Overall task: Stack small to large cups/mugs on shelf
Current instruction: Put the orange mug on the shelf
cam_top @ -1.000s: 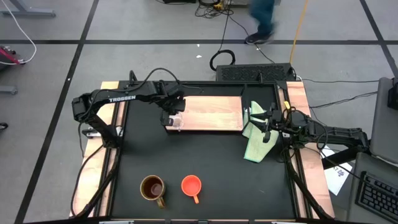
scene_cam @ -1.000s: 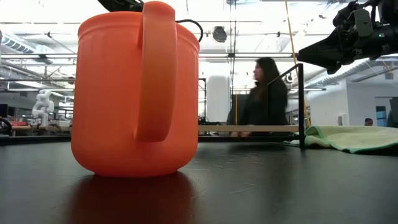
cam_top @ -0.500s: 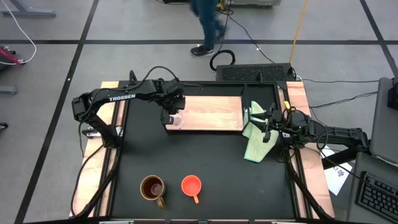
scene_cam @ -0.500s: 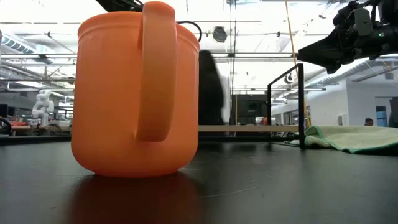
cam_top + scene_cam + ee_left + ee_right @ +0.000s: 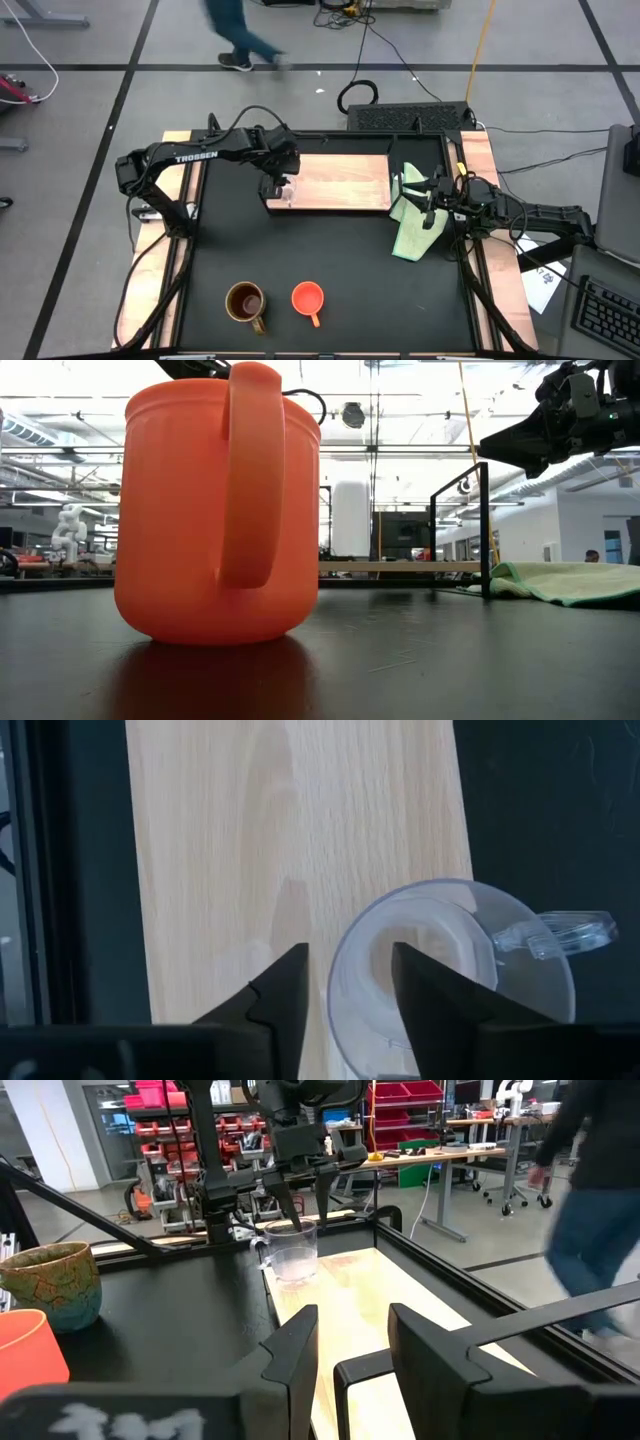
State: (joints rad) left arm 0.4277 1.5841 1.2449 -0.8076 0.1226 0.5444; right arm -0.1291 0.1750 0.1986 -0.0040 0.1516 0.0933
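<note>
The tiny clear glass cup (image 5: 470, 970) stands upright on its base at the left end of the shelf (image 5: 340, 180), its handle (image 5: 560, 932) reaching past the shelf's near edge. My left gripper (image 5: 350, 960) hangs open just above it. One finger is over the inside of the cup and one is outside its rim, with a gap on both sides. The orange cup (image 5: 307, 297) and the brown mug (image 5: 245, 302) stand on the black table near its front edge. My right gripper (image 5: 424, 196) waits open over the green cloth (image 5: 412, 235) at the shelf's right end.
The shelf has a dark frame with an upright post (image 5: 484, 525) at its right end. The board (image 5: 220, 840) is bare to the right of the clear cup. The black table between the shelf and the two front cups holds nothing. A person walks on the floor (image 5: 235, 40) beyond the table.
My left gripper has opened and let go of the clear cup, which stays standing on the shelf's left end. The person behind the table has walked from right to left.
</note>
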